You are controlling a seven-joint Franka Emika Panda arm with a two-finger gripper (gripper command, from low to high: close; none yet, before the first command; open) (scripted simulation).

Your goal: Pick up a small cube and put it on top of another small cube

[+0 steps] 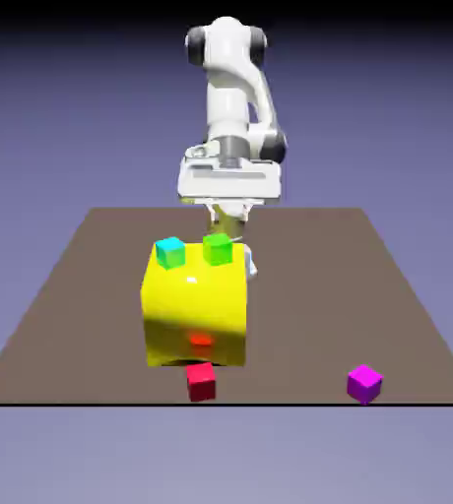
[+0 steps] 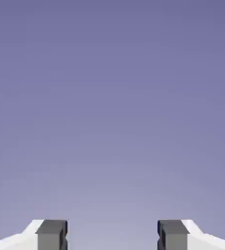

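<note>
Surface finishes, 7 items
Block (image 1: 196, 307), yellow: smooth, glossy, plastic-like; bright highlight and red reflection. 4 cubes, cyan (image 1: 170, 253), green (image 1: 218, 250), red (image 1: 201, 382), magenta (image 1: 364, 384): smooth-faced, plastic-like. Arm (image 1: 227, 103): smooth white shell, glossy, dark joint caps. Desk (image 1: 319, 305): brown, matt, even; material indeterminate.

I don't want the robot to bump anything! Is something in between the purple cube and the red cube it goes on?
Nothing visible stands between the purple cube and the red cube; only bare table shows there. The big yellow block sits behind the red cube, nearer the robot.
</note>
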